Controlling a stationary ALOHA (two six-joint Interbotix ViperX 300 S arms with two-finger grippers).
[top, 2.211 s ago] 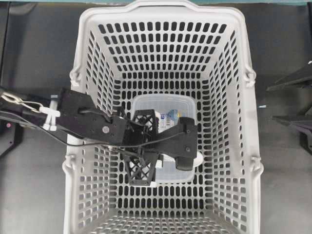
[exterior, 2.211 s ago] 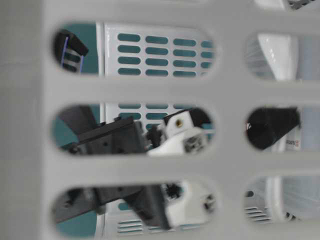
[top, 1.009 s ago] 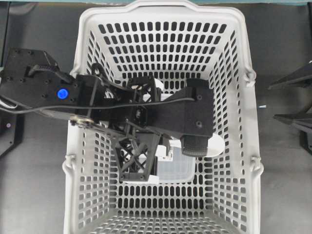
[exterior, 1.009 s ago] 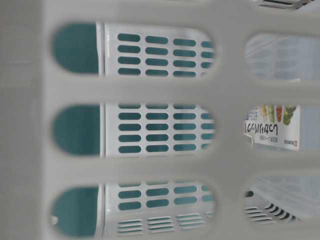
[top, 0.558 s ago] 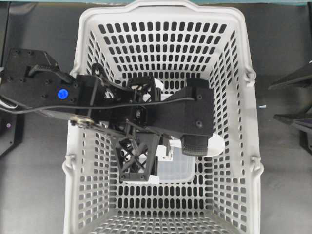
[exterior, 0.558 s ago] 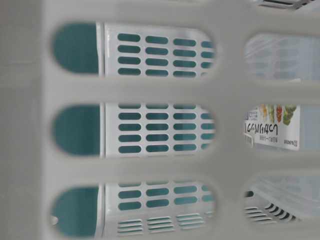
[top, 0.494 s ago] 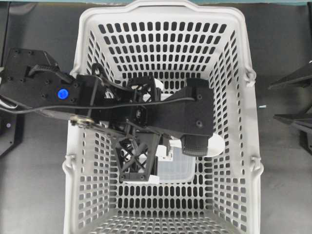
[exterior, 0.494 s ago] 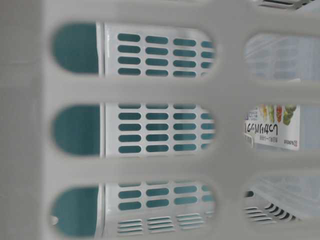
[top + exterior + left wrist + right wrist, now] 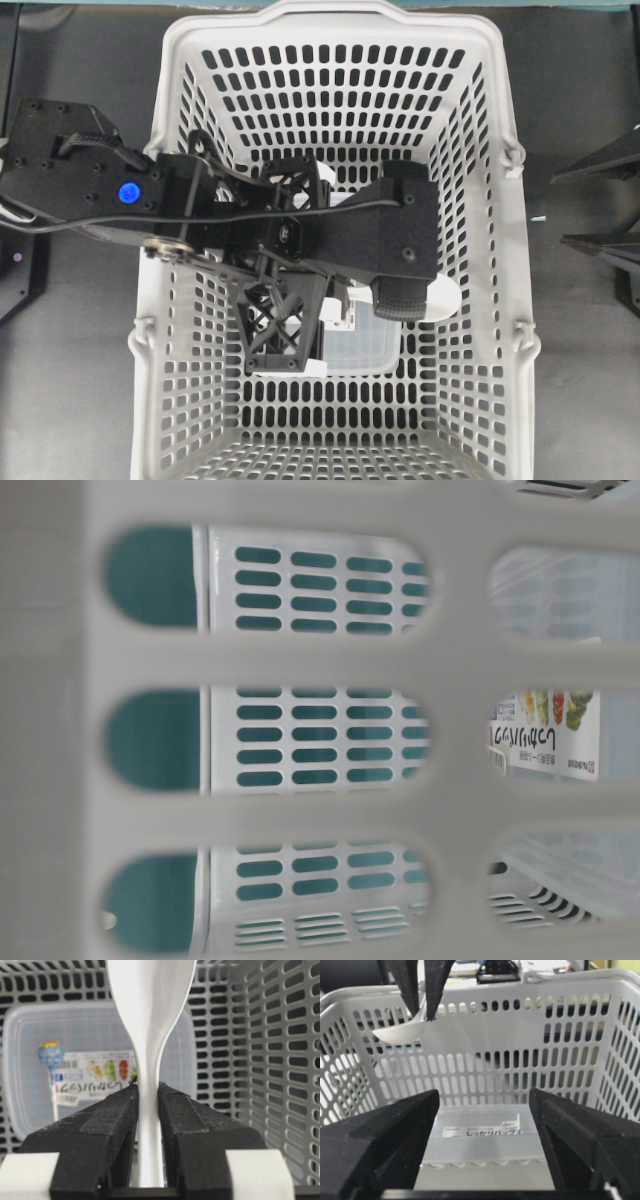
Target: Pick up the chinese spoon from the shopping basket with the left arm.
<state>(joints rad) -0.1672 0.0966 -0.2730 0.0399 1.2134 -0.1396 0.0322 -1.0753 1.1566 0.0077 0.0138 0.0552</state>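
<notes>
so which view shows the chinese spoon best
Left wrist view: the chinese spoon fills the middle, handle pinched in the left gripper. Right wrist shows its bowl small, top left; overhead only a white sliver; table-level shows none of it.

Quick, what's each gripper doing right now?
Left gripper: shut on the chinese spoon, held by its handle.
Right gripper: open, holding nothing.
</notes>
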